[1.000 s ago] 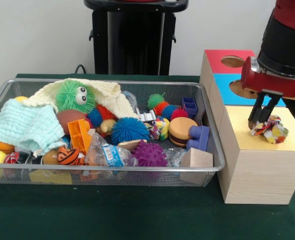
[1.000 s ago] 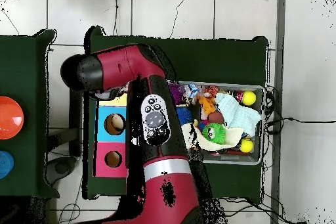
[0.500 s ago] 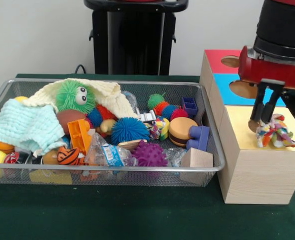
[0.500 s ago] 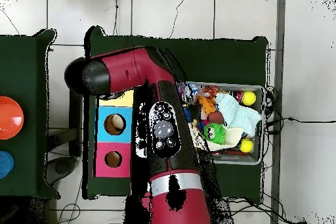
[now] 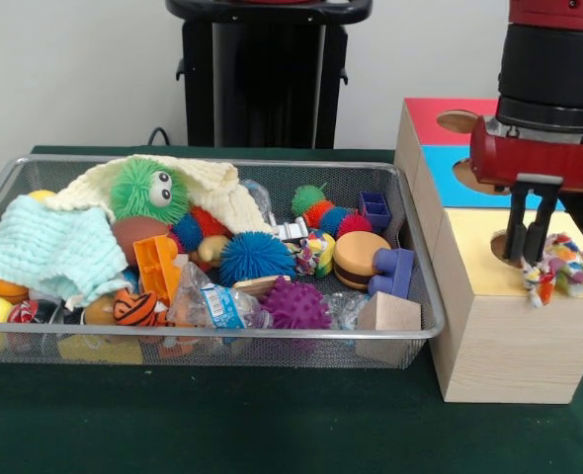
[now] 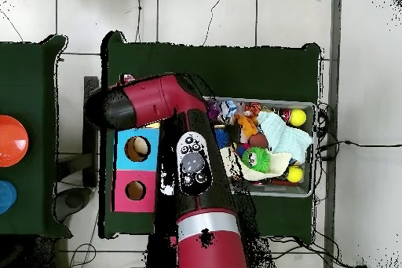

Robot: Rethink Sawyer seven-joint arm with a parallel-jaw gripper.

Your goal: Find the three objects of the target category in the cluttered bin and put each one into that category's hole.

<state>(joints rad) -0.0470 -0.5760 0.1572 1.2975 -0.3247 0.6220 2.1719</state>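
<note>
Rope toy (image 5: 560,267), a knot of many-coloured cloth strands, lies on the yellow top (image 5: 578,283) of the wooden sorting box (image 5: 504,346), at about three o'clock from the gripper (image 5: 527,255). The gripper points straight down over that yellow panel, its two dark fingers (image 5: 517,229) close together with only a thin slit between them. They sit just beside the toy's left edge, and from where I stand I can't tell whether they are pinching a strand of it or merely touching it. A round hole (image 5: 506,247) in the yellow top peeks out at about nine o'clock from the fingertips.

Beyond the yellow panel the box top turns blue (image 5: 448,163), then red (image 5: 435,117), each with its own hole. From overhead, the red and black arm (image 6: 184,163) covers the yellow end, leaving the blue and pink panels showing.

At nine o'clock from the box stands the wire mesh bin (image 5: 222,341) on the green table (image 5: 222,425), heaped with toys: a green fuzzy ball with googly eyes (image 5: 150,191), a pale blue knitted cloth (image 5: 49,252), a blue spiky ball (image 5: 256,257), a purple spiky ball (image 5: 295,306), a toy hamburger (image 5: 359,259) and a wooden block (image 5: 387,318).
</note>
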